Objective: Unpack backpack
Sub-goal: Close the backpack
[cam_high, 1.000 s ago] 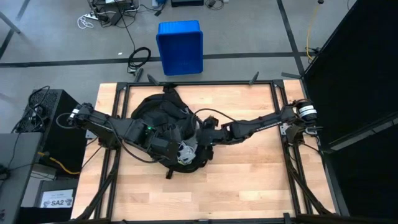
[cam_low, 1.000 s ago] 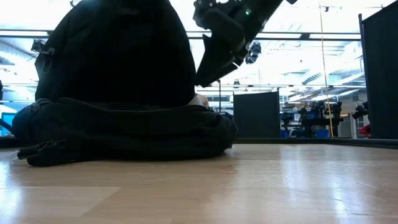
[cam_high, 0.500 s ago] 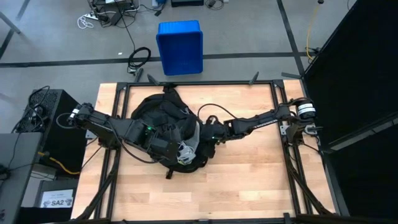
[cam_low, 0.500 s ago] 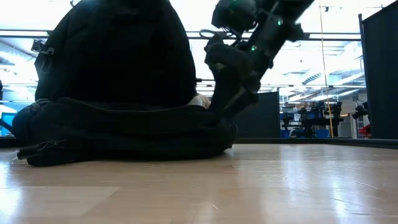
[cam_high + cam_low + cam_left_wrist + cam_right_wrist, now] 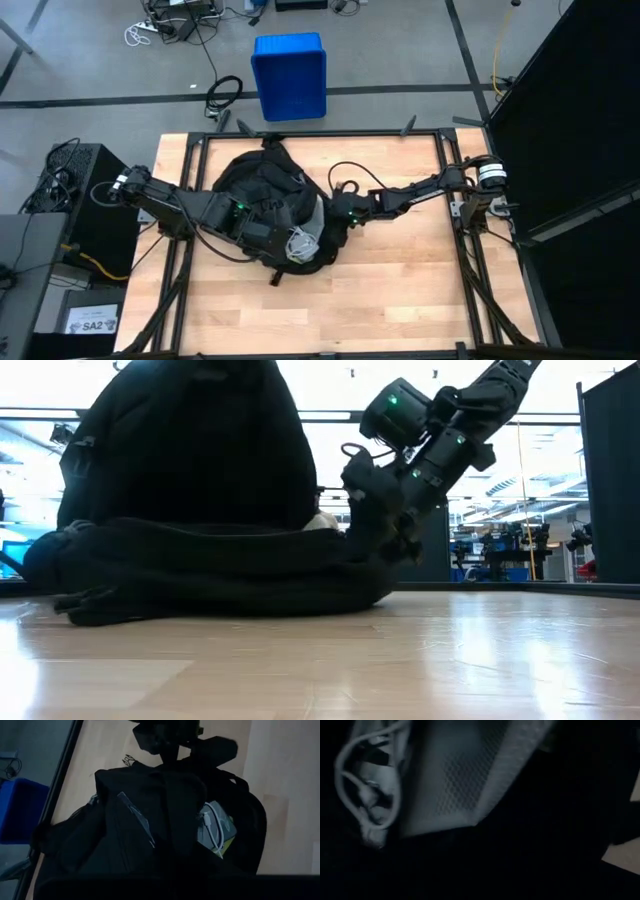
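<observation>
The black backpack (image 5: 262,195) lies on its back at the table's left-centre, with its front flap (image 5: 190,450) standing high over the body. In the opening lie a white cable (image 5: 212,827) and a grey mesh lining (image 5: 460,775). My left gripper (image 5: 272,236) reaches from the left over the backpack and is shut on its fabric. My right gripper (image 5: 372,532) hangs low at the right rim of the opening (image 5: 337,216), nose down, close over the lining. I cannot tell whether it touches the rim. My left gripper holds the backpack's front flap (image 5: 180,805) from above, and the flap stands raised over the body, which rests on the table. The dark fabric hides the fingers, so the kind of hold does not show.
A blue bin (image 5: 289,76) stands on the floor beyond the table's far edge. The wooden table (image 5: 420,270) lies bare to the right of and nearer than the backpack. Black straps (image 5: 90,600) trail from the backpack's left end onto the table.
My right gripper has come down from high above the backpack to the right rim of its opening, drifting slightly toward the table's right edge and tipping nose down. The backpack's lower body has shifted a little to the right, and more grey lining shows.
</observation>
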